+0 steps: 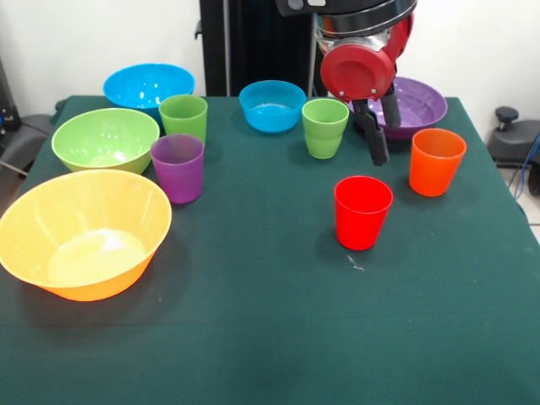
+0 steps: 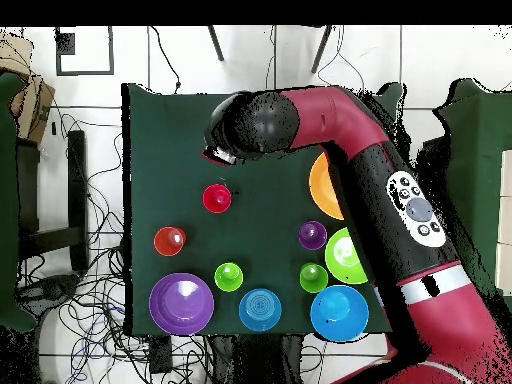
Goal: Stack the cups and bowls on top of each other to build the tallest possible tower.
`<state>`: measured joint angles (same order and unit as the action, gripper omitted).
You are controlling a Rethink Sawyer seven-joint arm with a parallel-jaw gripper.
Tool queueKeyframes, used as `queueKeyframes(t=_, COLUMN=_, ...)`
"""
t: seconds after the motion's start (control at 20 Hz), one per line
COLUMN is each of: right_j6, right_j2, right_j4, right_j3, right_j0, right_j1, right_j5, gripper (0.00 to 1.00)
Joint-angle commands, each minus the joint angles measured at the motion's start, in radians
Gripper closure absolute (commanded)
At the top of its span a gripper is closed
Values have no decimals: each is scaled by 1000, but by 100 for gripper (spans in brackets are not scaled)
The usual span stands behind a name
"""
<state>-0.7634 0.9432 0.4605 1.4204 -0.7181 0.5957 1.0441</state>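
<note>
Dark green cloth covers the table (image 1: 270, 337), with a white wall behind and cables on the floor round it. Over it the gripper (image 1: 377, 126) hangs free, its dark fingers (image 1: 377, 143) almost wide open and holding nothing; they point down in front of the near light green cup (image 1: 325, 126) and the orange cup (image 1: 437, 160), high above and in front of the red cup (image 1: 363, 211).

Nothing is stacked yet, so the whole tower is still to build. Every piece stands upright and alone: the purple bowl (image 1: 418, 103) behind the gripper, a blue bowl (image 1: 272, 105) mid-table, and a second blue bowl (image 1: 148, 85), a light green bowl (image 1: 105, 137), another light green cup (image 1: 183, 117), the purple cup (image 1: 177, 167) and the big yellow-orange bowl (image 1: 83, 232) grouped at the other side.

My judgement is that the red cup is the likeliest first pick. Open cloth lies in front of it and across the near half of the table, good room for a tower; the yellow-orange bowl sits close to its edge.
</note>
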Motion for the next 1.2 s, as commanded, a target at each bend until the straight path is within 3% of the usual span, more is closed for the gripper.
queueKeyframes(t=0.05, right_j6=90, right_j2=-36, right_j4=35, right_j3=-8, right_j0=18, right_j1=54, right_j5=79, gripper=0)
queueKeyframes(t=0.45, right_j6=103, right_j2=-23, right_j4=17, right_j3=27, right_j0=-5, right_j1=118, right_j5=99, gripper=0)
queueKeyframes(t=0.8, right_j6=110, right_j2=-36, right_j4=18, right_j3=10, right_j0=1, right_j1=112, right_j5=113, gripper=0)
queueKeyframes(t=1.0, right_j6=170, right_j2=-50, right_j4=39, right_j3=-122, right_j0=38, right_j1=47, right_j5=190, gripper=0)
queueKeyframes(t=1.2, right_j6=324, right_j2=-52, right_j4=93, right_j3=-421, right_j0=109, right_j1=-85, right_j5=348, gripper=0)
